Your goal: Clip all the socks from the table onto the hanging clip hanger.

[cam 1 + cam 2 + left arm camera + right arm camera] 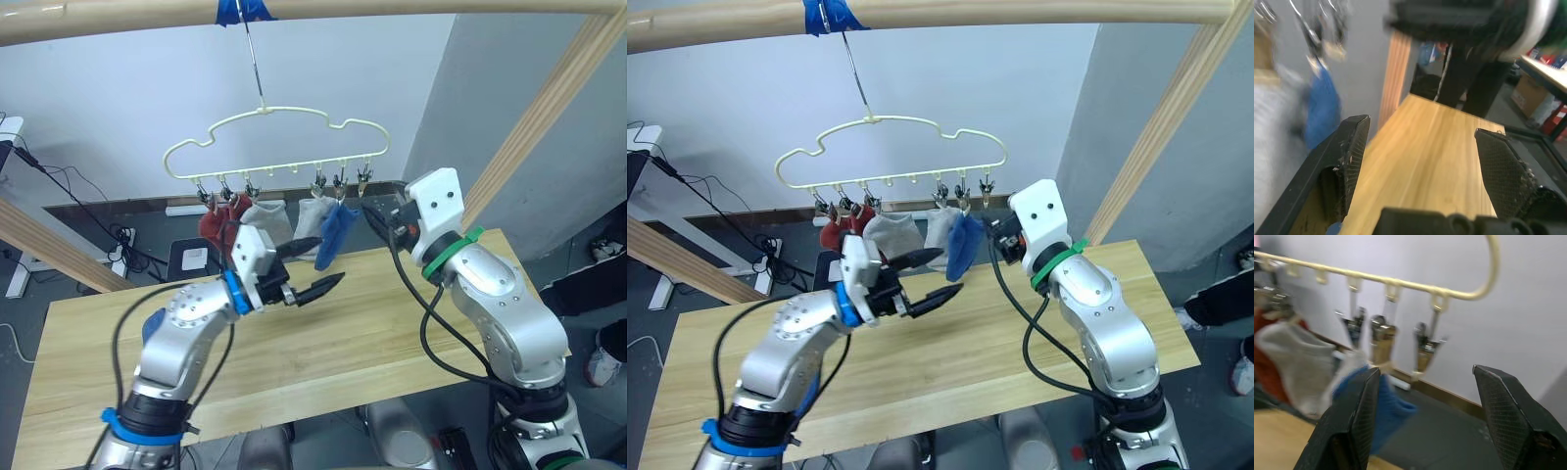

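Observation:
The pale-yellow clip hanger (279,137) hangs by its hook from the top pole. Several socks are clipped along it: rust-red (216,223), light grey (266,221) and blue (339,235). The outermost clip (1425,348), beside the blue sock (1387,404), holds nothing. My right gripper (376,216) is open at clip height, just right of the blue sock, with that bare clip in front of its fingers. Lower down, my left gripper (330,260) hovers open and holds nothing, above the table (372,338) and just in front of the hanging socks.
Wooden pieces frame the space: a round pole across the top (411,8), a square-edged beam slanting at the right (549,108), another at the left (49,245). Cables and a power strip (118,251) lie on the floor behind the table.

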Tool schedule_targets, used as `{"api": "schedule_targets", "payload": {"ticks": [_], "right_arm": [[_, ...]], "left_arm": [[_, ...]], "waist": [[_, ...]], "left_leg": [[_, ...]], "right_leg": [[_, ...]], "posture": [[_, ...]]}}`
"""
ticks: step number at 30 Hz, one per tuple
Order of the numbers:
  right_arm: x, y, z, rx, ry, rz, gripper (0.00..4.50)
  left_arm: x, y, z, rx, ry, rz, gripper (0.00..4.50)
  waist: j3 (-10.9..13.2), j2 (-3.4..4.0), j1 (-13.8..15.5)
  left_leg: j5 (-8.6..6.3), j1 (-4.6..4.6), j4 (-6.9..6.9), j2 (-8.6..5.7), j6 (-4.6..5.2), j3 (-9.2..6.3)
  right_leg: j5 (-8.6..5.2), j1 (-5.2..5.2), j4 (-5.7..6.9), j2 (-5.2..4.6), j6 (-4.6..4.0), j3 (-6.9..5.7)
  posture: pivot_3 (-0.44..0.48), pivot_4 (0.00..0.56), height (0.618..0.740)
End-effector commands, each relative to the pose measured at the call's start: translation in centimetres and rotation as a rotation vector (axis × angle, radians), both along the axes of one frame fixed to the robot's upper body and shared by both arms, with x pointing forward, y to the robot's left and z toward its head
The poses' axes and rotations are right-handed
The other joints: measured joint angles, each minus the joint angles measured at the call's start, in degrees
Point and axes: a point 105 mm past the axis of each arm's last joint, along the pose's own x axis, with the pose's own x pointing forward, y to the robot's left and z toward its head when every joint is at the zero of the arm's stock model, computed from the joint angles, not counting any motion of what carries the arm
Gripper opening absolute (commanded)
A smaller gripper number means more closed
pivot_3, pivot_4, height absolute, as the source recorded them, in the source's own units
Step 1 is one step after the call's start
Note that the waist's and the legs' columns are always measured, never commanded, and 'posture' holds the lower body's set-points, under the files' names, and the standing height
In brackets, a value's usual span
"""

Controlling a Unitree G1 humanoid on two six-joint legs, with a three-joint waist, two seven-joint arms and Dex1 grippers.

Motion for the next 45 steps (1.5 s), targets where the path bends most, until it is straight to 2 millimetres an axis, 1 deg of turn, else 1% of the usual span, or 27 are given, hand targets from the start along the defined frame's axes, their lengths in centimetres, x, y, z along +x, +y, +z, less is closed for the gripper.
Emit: {"api": "schedule_targets", "payload": {"ticks": [1,6,7,10,12,17,23,28,35,45], "right_arm": [[0.6,0.0,1.3,0.016,-0.065,-0.039,3.14],[1.7,0.3,1.6,0.054,-0.064,-0.064,3.14],[1.9,0.4,1.6,0.056,-0.063,-0.061,3.14],[2.1,0.7,1.7,0.072,-0.055,-0.050,3.14],[2.3,0.9,1.8,0.081,-0.052,-0.044,3.14],[2.8,0.9,2.1,0.086,-0.066,-0.062,3.14],[3.2,0.9,2.4,0.100,-0.077,-0.072,3.14],[3.6,1.3,2.8,0.177,-0.054,-0.080,3.14],[3.6,2.2,3.0,0.240,-0.037,-0.085,3.14],[3.3,2.3,2.8,0.276,-0.024,-0.119,3.14]], "left_arm": [[-0.8,0.2,2.0,-0.014,-0.034,-0.040,3.76],[-0.7,0.5,3.4,0.000,-0.054,-0.035,3.76],[-0.6,0.5,3.6,0.001,-0.059,-0.032,3.76],[-0.5,0.5,4.1,0.003,-0.068,-0.029,3.76],[-0.4,0.5,4.4,0.001,-0.072,-0.024,3.76],[-0.3,0.3,5.4,-0.015,-0.086,-0.027,3.76],[-0.1,0.3,5.7,-0.011,-0.094,-0.022,3.76],[-0.1,0.4,5.8,-0.002,-0.100,-0.024,3.76],[-0.1,0.4,5.8,0.004,-0.097,-0.024,3.76],[0.0,0.4,5.5,0.008,-0.092,-0.024,3.76]], "waist": [[0.0,0.00,0.0],[0.0,0.00,0.2],[0.0,0.00,0.2],[0.0,0.00,0.2],[0.0,0.00,0.2],[0.0,0.00,0.3],[0.0,0.00,0.3],[0.0,0.00,0.3],[0.0,0.00,0.3],[0.0,0.00,0.3]], "left_leg": [[0.00,-0.01,0.00,0.00,0.00,0.01],[0.00,-0.04,-0.01,-0.02,0.00,0.01],[0.00,-0.04,-0.01,-0.01,0.00,0.01],[0.00,-0.04,-0.01,-0.01,0.00,0.00],[0.00,-0.04,-0.01,-0.02,0.00,0.00],[0.00,-0.03,0.00,-0.02,0.00,-0.01],[0.00,-0.03,-0.01,-0.02,0.00,-0.01],[0.00,-0.03,0.00,-0.02,0.00,-0.02],[0.00,-0.04,-0.01,-0.02,0.00,-0.03],[0.00,-0.04,-0.01,-0.02,0.00,-0.03]], "right_leg": [[0.00,0.00,-0.01,0.00,0.00,0.01],[0.00,-0.01,-0.04,-0.03,0.00,0.01],[0.01,-0.01,-0.04,-0.03,-0.01,0.01],[0.04,-0.01,-0.03,-0.03,-0.06,0.00],[0.16,-0.01,-0.03,-0.03,-0.26,0.01],[0.17,-0.02,0.01,-0.03,-0.27,-0.01],[0.17,-0.02,0.02,-0.03,-0.29,0.00],[0.18,-0.03,0.05,-0.03,-0.29,-0.01],[0.19,-0.04,0.05,-0.04,-0.30,-0.01],[0.19,-0.04,0.06,-0.04,-0.31,-0.02]], "posture": [[-0.251,0.238,0.740],[-0.251,0.238,0.740],[-0.237,0.235,0.740],[-0.237,0.235,0.740],[-0.237,0.235,0.740],[-0.221,0.234,0.740],[-0.221,0.232,0.740],[-0.219,0.232,0.740],[-0.218,0.233,0.740],[-0.219,0.237,0.740]]}}
